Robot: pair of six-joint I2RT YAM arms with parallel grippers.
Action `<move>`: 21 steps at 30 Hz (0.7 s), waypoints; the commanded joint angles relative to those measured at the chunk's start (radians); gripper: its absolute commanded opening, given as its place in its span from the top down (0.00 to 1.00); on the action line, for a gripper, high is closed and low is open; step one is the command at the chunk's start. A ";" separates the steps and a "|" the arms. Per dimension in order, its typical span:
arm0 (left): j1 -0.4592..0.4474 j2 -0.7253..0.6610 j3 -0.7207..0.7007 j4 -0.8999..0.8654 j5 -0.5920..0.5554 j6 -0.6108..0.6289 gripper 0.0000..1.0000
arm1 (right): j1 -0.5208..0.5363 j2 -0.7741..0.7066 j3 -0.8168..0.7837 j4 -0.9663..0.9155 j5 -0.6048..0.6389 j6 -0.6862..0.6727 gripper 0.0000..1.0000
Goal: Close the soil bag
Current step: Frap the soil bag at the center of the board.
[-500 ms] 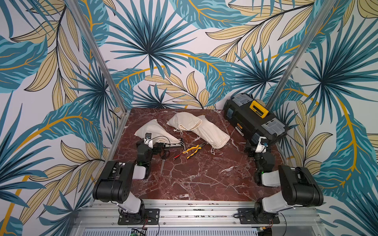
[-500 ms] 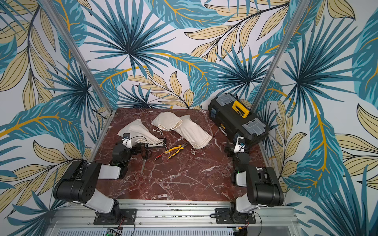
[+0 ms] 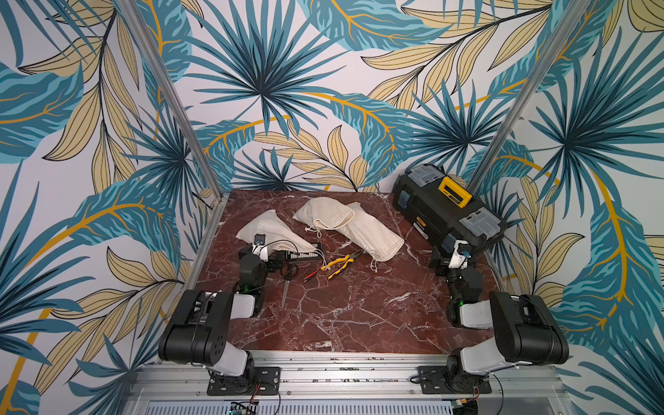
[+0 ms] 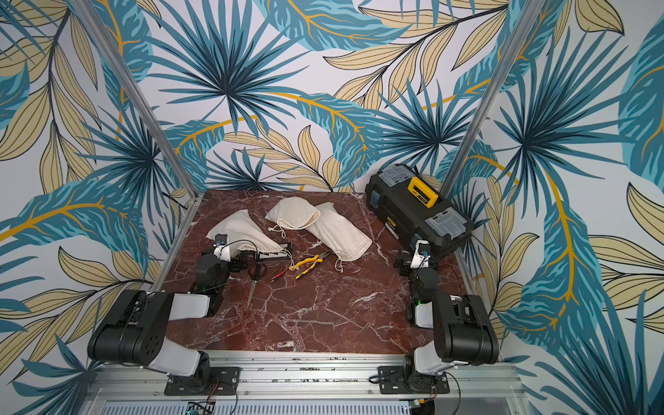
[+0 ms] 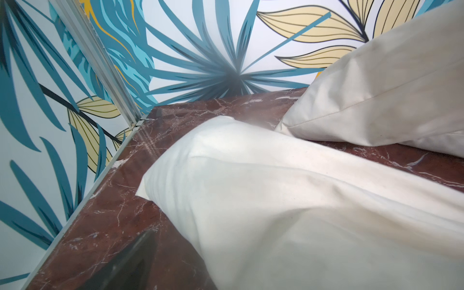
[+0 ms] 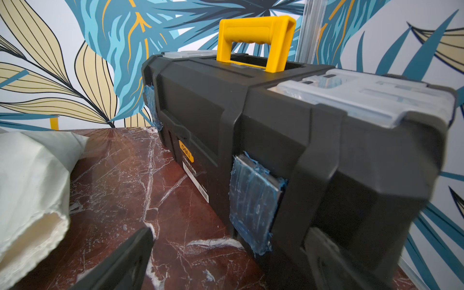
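The only word that can be read is "deli", in dark letters on a small orange-yellow badge [image 6: 186, 153] on the front wall of the black toolbox [image 6: 276, 125], seen in the right wrist view. Just below the badge is a white label [image 6: 194, 179] with lines of print and a barcode. Its text is too blurred to make out. In both top views the same badge [image 3: 421, 223] [image 4: 391, 224] shows only as a yellow patch. The dark mark on the yellow handle [image 3: 454, 192] may be a logo, but it is unreadable.
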 commanded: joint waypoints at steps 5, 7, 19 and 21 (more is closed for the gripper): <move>-0.125 -0.391 0.071 -0.409 -0.027 0.063 0.00 | 0.017 -0.216 0.210 -0.606 -0.066 0.114 0.01; -0.168 -0.480 0.117 -0.556 -0.029 0.040 0.00 | 0.021 -0.269 0.218 -0.684 -0.079 0.172 0.01; -0.731 -0.330 0.282 -0.625 0.042 -0.255 0.00 | 0.122 -0.365 0.263 -0.880 -0.201 0.299 0.01; -0.795 -0.189 0.315 -0.543 0.044 -0.287 0.01 | 0.150 -0.392 0.264 -0.900 -0.114 0.312 0.01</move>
